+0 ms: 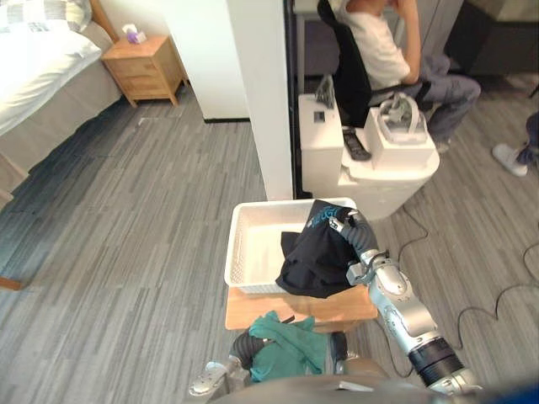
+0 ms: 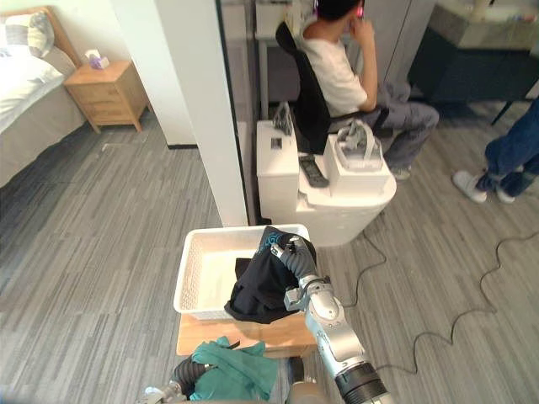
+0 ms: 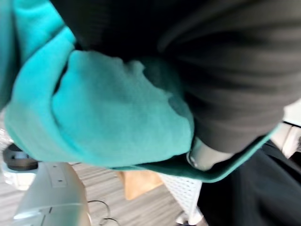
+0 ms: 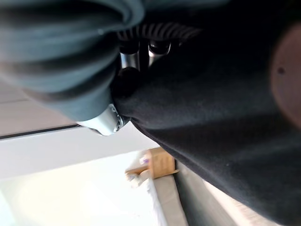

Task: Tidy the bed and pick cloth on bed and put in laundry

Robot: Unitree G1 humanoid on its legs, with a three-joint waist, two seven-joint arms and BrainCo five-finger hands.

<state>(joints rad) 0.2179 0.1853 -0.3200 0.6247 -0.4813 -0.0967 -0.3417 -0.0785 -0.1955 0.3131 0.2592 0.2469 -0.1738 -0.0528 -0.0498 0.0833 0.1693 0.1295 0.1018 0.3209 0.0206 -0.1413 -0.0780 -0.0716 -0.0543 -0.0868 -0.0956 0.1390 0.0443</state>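
1. A soft black cloth (image 1: 313, 257) drapes over the right rim of a white perforated plastic basket (image 1: 246, 252), which stands on a small wooden bench (image 1: 253, 313).
2. The right hand (image 1: 345, 225) pinches the cloth's upper edge.
3. A finely knitted teal cloth (image 1: 286, 347) smothers the left hand (image 3: 202, 157), just before the bench; the closed hand holds it.

We see the room lit evenly and softly, with faint shadows on the grey floor (image 1: 126, 219). The white bed (image 1: 42, 67) and white basket (image 1: 248, 244) are nearly washed out, while the black cloth (image 1: 316, 252) swallows detail. The pillar (image 1: 261, 93) leans with the edge distortion. Up close, the green cloth (image 3: 108, 113) glows bright; the black cloth lies in deep shade.
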